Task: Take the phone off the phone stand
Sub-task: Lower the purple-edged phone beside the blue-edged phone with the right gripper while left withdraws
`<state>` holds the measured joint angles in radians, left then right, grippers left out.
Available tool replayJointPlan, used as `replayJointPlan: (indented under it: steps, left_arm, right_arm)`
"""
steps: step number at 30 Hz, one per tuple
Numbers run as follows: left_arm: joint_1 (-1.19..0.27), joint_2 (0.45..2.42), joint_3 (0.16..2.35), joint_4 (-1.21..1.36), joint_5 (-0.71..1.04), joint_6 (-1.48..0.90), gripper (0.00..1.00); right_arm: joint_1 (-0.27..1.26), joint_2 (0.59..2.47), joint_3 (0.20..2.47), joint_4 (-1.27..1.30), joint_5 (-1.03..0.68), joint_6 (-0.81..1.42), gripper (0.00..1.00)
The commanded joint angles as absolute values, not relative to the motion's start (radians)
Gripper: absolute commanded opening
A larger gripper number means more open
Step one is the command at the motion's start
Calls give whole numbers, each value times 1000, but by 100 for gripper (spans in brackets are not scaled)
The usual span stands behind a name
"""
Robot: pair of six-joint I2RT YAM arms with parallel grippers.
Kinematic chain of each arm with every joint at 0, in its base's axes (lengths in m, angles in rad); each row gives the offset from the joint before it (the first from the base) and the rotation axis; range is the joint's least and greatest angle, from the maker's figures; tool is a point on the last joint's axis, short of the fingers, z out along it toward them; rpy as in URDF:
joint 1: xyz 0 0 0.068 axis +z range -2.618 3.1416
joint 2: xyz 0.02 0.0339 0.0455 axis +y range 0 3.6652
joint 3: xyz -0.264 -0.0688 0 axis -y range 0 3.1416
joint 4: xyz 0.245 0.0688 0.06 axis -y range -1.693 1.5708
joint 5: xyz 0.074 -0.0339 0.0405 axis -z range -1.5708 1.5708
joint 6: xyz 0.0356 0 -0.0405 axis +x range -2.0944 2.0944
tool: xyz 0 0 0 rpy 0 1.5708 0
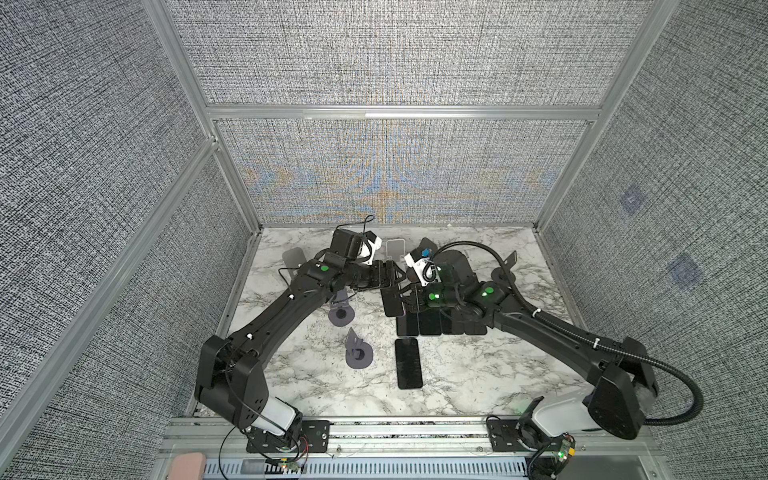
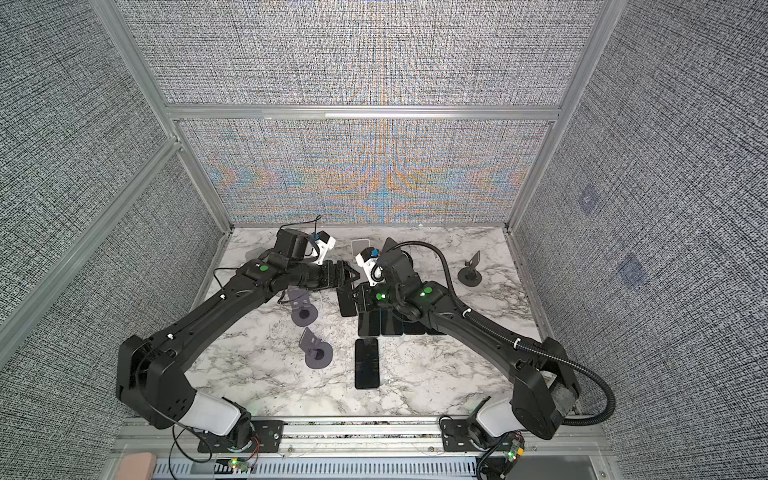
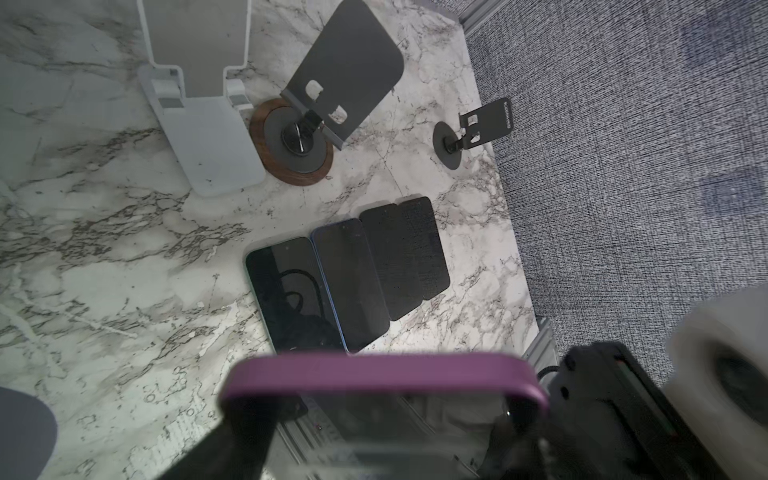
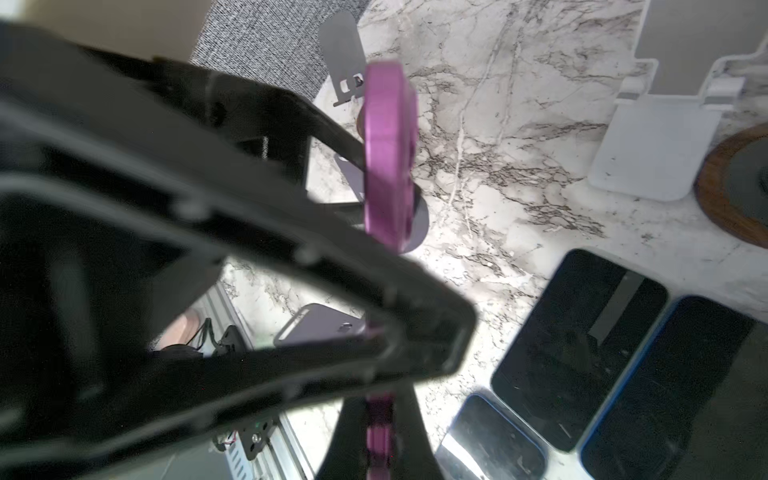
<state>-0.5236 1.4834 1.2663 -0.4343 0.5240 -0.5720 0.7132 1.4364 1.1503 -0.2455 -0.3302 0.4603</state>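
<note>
Bimanual cell, both arms meeting over the middle of the marble tabletop [image 1: 478, 374]. The purple phone [image 4: 388, 145] is held in the air between the two pincers and rests on none of the stands. In both top views it appears as a dark rectangle just behind the left end of a row of phones [image 3: 353, 274] lying flat.

**Appearance.** The body is slim, with a matte magenta-purple frame and rounded corners. The right wrist view shows it edge-on as a narrow purple band. The left wrist view shows one short end, with a glossy dark face below it that carries reflections.

**Right pincer** [image 4: 379, 432]. It is closed on the thin edge of the purple phone, with one finger on each face.

**Left pincer** [image 1: 397, 279]. Its jaws are spread wide and straddle the purple phone. One finger runs past each of the phone's two long edges.

**Surroundings.**
- A lone phone [image 1: 408, 362] lies screen-up, nearer the arm bases.
- Two grey stands [image 1: 341, 313] sit to the left of the row of phones.
- A white stand [image 3: 208, 137], a wood-ringed stand [image 3: 307, 158] and a small black stand [image 3: 465, 137] sit toward the back.
</note>
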Motion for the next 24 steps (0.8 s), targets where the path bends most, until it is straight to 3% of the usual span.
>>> replayJointPlan:
  steps: [1, 7, 15, 24]
  left_arm:
    - [-525, 1451, 1243, -391, 499, -561, 99]
    - [-531, 1347, 1131, -419, 354, -604, 99]
    - [-701, 1264, 970, -444, 132, -736, 99]
    - [-830, 1352, 859, -264, 121, -881, 99]
  right_arm:
    - [699, 1405, 1134, -265, -341, 466, 0]
    - [642, 1253, 977, -418, -333, 490, 0]
    - [626, 990, 717, -645, -380, 616, 0]
    - [621, 851, 472, -497, -456, 792, 0]
